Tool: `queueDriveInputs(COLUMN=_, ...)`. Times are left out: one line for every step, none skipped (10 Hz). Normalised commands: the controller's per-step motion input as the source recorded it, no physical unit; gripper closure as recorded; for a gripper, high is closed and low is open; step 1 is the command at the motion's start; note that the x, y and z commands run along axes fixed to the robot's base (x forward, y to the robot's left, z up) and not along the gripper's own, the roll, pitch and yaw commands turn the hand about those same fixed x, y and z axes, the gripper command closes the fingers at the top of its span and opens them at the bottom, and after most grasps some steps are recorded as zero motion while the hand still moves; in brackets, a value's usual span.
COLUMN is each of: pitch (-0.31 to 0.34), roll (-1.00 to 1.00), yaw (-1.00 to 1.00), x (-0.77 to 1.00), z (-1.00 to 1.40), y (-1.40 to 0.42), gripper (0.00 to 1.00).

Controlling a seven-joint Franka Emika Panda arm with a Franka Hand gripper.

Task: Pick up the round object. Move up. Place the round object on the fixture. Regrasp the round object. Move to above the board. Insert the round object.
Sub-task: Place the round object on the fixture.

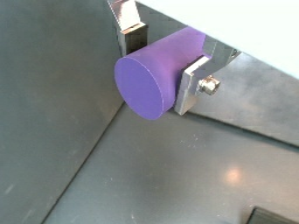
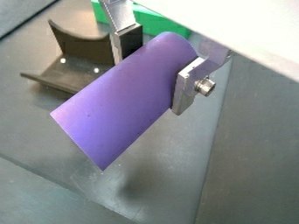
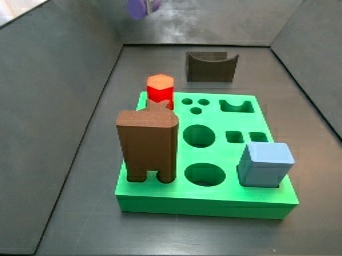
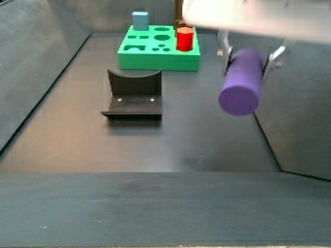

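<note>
Round object (image 2: 122, 96) clamped crosswise between the end effector (image 2: 158, 57) fingers, above the floor.

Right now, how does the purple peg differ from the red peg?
The purple peg is a smooth round cylinder; the red peg looks faceted. The purple peg is clamped in the gripper, clear of the floor; the red peg stands upright on the green board. In a side view, the purple peg also looks longer. Both are solid-coloured pegs.
</note>
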Motion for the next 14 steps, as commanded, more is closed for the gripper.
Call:
queueDriveInputs(pitch=0.077, roll=0.09, yaw=0.02, x=-0.02, z=0.55, y=0.01, gripper=1.0)
queueDriveInputs(pitch=0.08, roll=0.08, yaw=0.02, x=-0.01, z=0.41, y=0.01, gripper=1.0)
queueDriveInputs(pitch=0.078, roll=0.06, yaw=0.02, x=-0.01, z=0.21, y=0.01, gripper=1.0)
queueDriveInputs(pitch=-0.048, roll=0.07, yaw=1.0, x=1.0, z=-0.59, y=-0.93, gripper=1.0)
queueDriveInputs(pitch=-0.051, roll=0.08, yaw=1.0, x=1.0, z=-0.64, y=-0.91, gripper=1.0)
queueDriveInputs(pitch=-0.075, roll=0.09, yaw=1.0, x=1.0, z=-0.62, y=-0.84, gripper=1.0)
queueDriveInputs(pitch=-0.094, roll=0.09, yaw=0.92, x=1.0, z=-0.58, y=-0.75, gripper=1.0)
queueDriveInputs(pitch=-0.079, roll=0.07, yaw=0.6, x=1.0, z=-0.5, y=-0.61, gripper=1.0)
queueDriveInputs(pitch=-0.066, roll=0.06, yaw=0.39, x=1.0, z=-0.43, y=-0.52, gripper=1.0)
queueDriveInputs(pitch=-0.05, roll=0.05, yaw=0.25, x=1.0, z=-0.36, y=-0.46, gripper=1.0)
queueDriveInputs(pitch=-0.036, roll=0.06, yaw=0.14, x=1.0, z=-0.31, y=-0.38, gripper=1.0)
queueDriveInputs(pitch=-0.035, roll=0.06, yaw=0.09, x=1.0, z=-0.28, y=-0.32, gripper=1.0)
queueDriveInputs(pitch=-0.034, roll=0.07, yaw=0.06, x=0.93, z=-0.21, y=-0.22, gripper=1.0)
queueDriveInputs(pitch=-0.03, roll=0.07, yaw=0.05, x=0.84, z=-0.17, y=-0.17, gripper=1.0)
